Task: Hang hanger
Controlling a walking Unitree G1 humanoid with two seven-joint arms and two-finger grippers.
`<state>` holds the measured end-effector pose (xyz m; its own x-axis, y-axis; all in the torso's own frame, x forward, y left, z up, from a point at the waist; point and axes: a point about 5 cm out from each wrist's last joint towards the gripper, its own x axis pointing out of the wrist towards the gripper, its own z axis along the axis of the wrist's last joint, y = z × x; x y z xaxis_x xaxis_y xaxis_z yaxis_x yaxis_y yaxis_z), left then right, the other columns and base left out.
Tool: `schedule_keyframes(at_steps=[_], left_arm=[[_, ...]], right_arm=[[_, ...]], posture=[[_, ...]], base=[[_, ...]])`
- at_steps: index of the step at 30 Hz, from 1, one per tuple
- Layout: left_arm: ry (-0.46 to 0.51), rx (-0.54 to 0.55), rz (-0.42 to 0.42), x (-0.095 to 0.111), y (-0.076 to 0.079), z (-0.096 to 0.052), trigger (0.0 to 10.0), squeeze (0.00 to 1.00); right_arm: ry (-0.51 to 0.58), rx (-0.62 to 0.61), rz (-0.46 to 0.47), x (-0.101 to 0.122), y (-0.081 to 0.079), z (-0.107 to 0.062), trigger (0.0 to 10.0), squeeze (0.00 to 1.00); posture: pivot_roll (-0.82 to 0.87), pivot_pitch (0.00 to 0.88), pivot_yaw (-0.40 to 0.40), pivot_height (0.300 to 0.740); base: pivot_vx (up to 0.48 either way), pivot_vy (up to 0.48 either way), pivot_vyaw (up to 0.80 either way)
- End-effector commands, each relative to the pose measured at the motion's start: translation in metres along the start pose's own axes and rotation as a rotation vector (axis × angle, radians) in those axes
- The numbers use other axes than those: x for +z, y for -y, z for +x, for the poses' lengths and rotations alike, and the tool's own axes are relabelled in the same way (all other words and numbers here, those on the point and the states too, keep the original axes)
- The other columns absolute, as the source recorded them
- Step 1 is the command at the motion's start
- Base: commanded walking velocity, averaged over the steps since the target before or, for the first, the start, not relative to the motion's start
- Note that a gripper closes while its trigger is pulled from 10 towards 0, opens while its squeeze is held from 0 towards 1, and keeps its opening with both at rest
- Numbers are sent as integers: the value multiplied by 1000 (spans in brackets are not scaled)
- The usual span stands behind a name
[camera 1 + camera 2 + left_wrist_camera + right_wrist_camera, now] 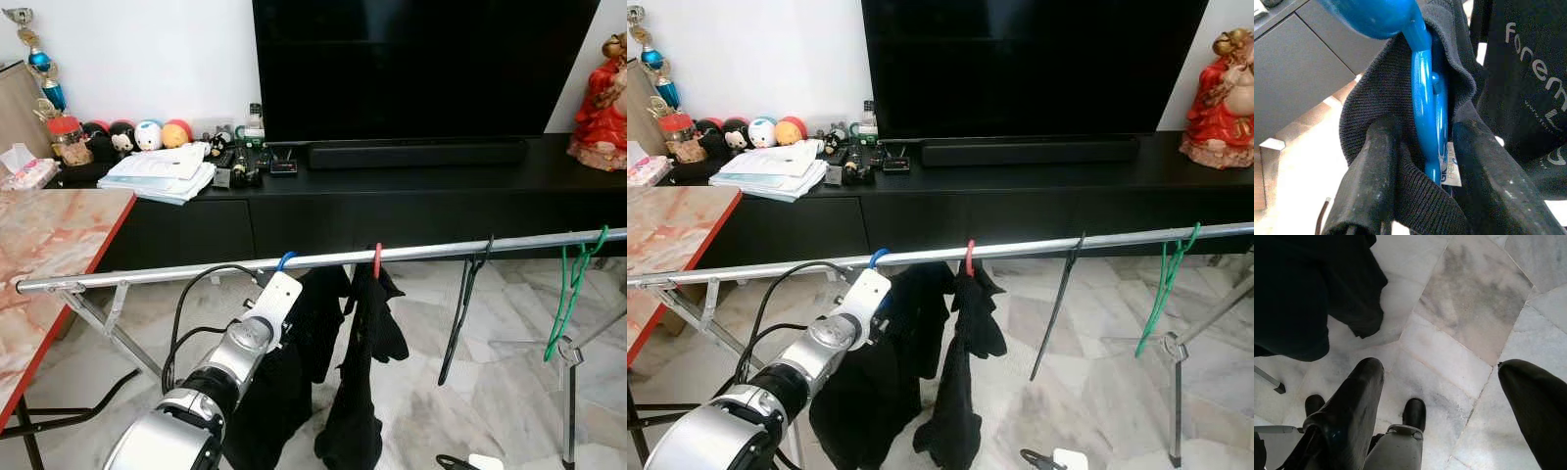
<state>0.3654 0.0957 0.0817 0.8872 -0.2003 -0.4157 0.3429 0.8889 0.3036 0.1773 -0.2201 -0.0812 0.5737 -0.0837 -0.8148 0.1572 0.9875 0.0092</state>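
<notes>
From the left eye view, the blue hanger point(285, 260) has its hook over the silver rail point(323, 258), carrying a dark garment point(294, 343) that droops below; the left arm reaches up to it, its end effector hidden behind the wrist housing; further along the rail hang a red hanger point(377, 260) with another dark piece, a bare black hanger point(462, 308) and a green hanger point(570, 294).

The right eye view gives the same scene.

In the left wrist view, the left end effector point(1420, 171) pinches the blue neck and the knit collar point(1366, 112) between its fingers point(1369, 176); the plastic looks stiff, smooth and light, so it may slip, while the soft cloth bunches and pads the grip; the neck just under the hook seems the soundest place to hold.

In the right wrist view, the right end effector point(1444, 401) hangs spread wide above the marble floor point(1469, 298), holding nothing.
</notes>
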Motion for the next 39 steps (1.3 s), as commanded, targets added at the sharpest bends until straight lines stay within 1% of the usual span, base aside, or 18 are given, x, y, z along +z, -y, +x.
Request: schedule_keyframes(at_steps=[1,8,14,15,16,18,22,29,30,33,35,39], left_arm=[[-3,-2,-3,2,-2,1,0,0],[-2,-9,-2,3,-2,1,0,0],[-4,1,-16,3,-2,1,0,0],[-2,8,-27,3,-2,1,0,0],[6,25,-66,4,-4,1,0,0],[9,31,-79,4,-4,1,0,0],[61,60,-163,11,-10,0,0,0],[129,87,-253,18,-17,-1,0,0],[151,97,-271,20,-19,-2,0,0],[187,118,-275,22,-22,-4,0,0],[192,122,-275,22,-23,-5,0,0],[221,143,-260,19,-26,-8,0,0]], right_arm=[[2,1,-2,3,0,1,10000,0],[-1,2,0,2,-1,1,10000,0],[0,4,0,3,-1,1,10000,0],[0,4,-1,3,-1,1,10000,0],[1,4,-1,3,-1,1,10000,0],[1,4,-1,4,-1,1,10000,0],[3,4,-1,4,0,1,10000,0],[3,2,-5,4,0,1,10000,0],[2,1,-6,4,0,1,10000,0],[1,-1,-6,4,1,1,10000,0],[0,-1,-7,4,1,1,10000,0],[1,-3,-7,3,0,1,10000,0]], posture=[[-75,0,12,740],[-76,0,14,740],[-76,0,13,740],[-76,0,13,740],[-77,0,12,740],[-77,0,12,740],[-76,0,9,740],[-73,0,5,740],[-72,0,4,740],[-72,0,4,740],[-71,0,3,740],[-64,0,3,740]], base=[[0,0,0],[0,0,0],[0,0,0],[0,0,0],[0,0,0],[0,0,0],[0,0,0],[0,0,0],[0,0,0],[0,0,0],[0,0,0],[0,0,0]])
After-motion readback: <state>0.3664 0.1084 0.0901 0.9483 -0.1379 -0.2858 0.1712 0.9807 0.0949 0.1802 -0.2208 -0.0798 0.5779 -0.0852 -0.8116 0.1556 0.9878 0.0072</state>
